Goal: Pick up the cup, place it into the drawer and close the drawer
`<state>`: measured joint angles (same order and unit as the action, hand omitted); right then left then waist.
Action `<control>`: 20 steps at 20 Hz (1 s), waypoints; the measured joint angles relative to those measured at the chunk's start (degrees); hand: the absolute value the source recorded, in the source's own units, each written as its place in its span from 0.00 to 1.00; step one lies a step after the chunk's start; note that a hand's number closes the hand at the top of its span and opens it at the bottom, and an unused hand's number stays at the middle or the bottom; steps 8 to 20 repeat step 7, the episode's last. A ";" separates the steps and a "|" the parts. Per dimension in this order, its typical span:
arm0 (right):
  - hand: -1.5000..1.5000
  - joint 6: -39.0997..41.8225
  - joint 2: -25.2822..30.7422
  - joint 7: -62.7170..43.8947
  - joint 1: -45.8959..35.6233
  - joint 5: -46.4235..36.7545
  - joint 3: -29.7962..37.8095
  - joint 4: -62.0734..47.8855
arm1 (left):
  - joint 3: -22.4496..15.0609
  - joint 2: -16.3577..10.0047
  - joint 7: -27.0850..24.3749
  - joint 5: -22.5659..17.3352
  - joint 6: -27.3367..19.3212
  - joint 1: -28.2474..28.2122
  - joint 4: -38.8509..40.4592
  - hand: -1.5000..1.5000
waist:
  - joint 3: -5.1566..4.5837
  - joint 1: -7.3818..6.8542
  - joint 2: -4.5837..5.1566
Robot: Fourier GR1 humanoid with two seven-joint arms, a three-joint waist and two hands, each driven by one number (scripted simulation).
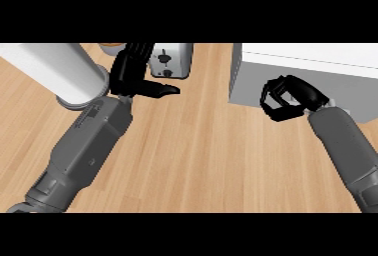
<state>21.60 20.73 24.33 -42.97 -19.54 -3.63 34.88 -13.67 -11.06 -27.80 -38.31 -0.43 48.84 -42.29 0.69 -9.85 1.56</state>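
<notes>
A light wooden counter top fills the view, its pale grain running from the near edge to the far one. At the far left stands a tall white cylinder on a grey base. A silver toaster stands at the far middle.

light: you have a bright, even wash across the wooden counter | highlights: white cylinder and cabinet top go near pure white | shade: cabinet front drops to grey (light seems to fall from above) | darks: left hand and right hand give you faint sheen only
</notes>
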 measured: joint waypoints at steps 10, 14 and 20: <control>1.00 5.27 1.51 -1.02 1.01 2.93 1.02 2.00 | -0.12 -0.64 0.30 -0.38 1.66 -1.45 -1.09 0.00 | 0.30 -1.00 0.42; 1.00 5.27 1.51 -1.02 1.01 2.93 1.02 2.00 | -0.12 -0.64 0.30 -0.38 1.66 -1.45 -1.09 0.00 | 0.30 -1.00 0.42; 1.00 5.27 1.51 -1.02 1.01 2.93 1.02 2.00 | -0.12 -0.64 0.30 -0.38 1.66 -1.45 -1.09 0.00 | 0.30 -1.00 0.42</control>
